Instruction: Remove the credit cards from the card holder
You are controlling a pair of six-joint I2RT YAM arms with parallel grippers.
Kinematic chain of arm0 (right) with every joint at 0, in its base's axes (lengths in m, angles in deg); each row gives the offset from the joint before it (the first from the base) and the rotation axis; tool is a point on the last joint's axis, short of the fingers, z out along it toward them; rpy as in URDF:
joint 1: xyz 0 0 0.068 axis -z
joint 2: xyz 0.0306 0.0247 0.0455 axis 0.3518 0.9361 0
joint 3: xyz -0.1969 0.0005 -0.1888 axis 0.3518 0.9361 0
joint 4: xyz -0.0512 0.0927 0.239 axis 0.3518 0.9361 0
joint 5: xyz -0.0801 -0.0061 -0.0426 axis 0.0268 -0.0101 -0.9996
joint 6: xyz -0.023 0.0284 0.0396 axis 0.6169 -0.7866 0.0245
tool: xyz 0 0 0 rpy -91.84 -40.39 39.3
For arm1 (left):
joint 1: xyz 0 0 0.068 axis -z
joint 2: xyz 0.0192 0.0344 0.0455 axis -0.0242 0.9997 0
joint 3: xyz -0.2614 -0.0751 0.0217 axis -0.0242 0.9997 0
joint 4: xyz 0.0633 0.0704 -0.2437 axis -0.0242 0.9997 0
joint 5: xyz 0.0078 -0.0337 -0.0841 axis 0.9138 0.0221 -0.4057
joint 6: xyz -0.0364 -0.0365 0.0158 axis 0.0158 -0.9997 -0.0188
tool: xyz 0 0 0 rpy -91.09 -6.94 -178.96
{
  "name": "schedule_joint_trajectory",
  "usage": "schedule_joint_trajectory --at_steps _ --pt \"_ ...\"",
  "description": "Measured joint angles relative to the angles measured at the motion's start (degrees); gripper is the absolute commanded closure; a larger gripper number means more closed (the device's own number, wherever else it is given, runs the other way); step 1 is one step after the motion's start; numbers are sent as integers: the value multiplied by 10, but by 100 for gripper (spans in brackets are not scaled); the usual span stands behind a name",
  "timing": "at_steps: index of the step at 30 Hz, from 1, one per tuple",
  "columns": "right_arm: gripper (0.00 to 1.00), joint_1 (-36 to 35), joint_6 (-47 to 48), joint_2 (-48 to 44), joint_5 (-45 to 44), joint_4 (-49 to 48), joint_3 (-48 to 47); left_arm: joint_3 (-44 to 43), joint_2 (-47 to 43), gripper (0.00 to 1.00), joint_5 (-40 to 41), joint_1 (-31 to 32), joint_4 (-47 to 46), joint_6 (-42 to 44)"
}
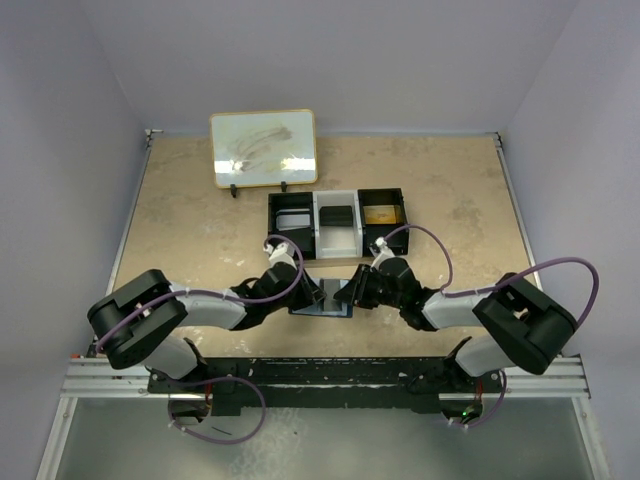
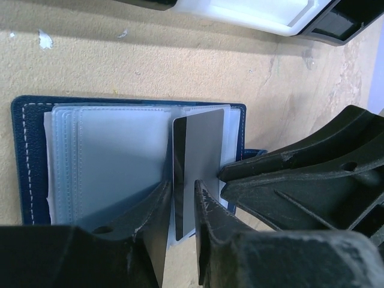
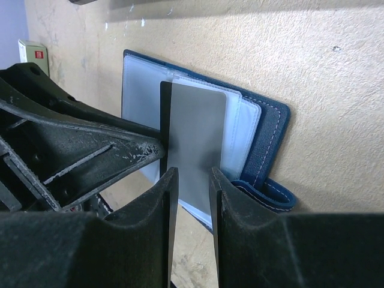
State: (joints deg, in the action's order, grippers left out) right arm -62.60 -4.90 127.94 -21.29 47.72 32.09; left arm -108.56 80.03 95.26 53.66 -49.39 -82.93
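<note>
The navy card holder (image 1: 322, 303) lies open on the table between both arms, with clear sleeves showing (image 2: 108, 162). A grey card (image 2: 201, 150) with a black stripe lies on the sleeves within the holder's edges; it also shows in the right wrist view (image 3: 195, 126). My left gripper (image 2: 182, 187) has its jaws a narrow gap apart over the card's end, with nothing clamped. My right gripper (image 3: 194, 174) stands a little wider, also over the card, beside the holder's tab (image 3: 276, 195). Each gripper's tip touches a side edge of the card in the other's view.
A three-compartment tray (image 1: 270, 215) stands just behind the holder, and its edge shows in the left wrist view (image 2: 258, 12). A framed white board (image 1: 263, 148) leans at the back. A small red-and-white box (image 3: 33, 53) sits to the side.
</note>
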Motion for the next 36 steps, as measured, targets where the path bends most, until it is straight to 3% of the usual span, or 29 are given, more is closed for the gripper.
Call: schedule_joint_trajectory --at_steps 8,18,26,32,36 --pt "69 0 -4 8 1 -11 1 20 1 100 0 0 -34 -11" --pt "67 0 -12 9 0 -12 1 25 -9 100 0 0 -32 -9" --pt "66 0 -15 5 -4 -3 0 25 -59 100 16 0 26 -3" --pt "66 0 -15 6 -4 -2 -2 25 -62 71 18 0 37 5" --pt "66 0 -15 10 -3 -3 -4 25 -52 64 17 0 20 3"
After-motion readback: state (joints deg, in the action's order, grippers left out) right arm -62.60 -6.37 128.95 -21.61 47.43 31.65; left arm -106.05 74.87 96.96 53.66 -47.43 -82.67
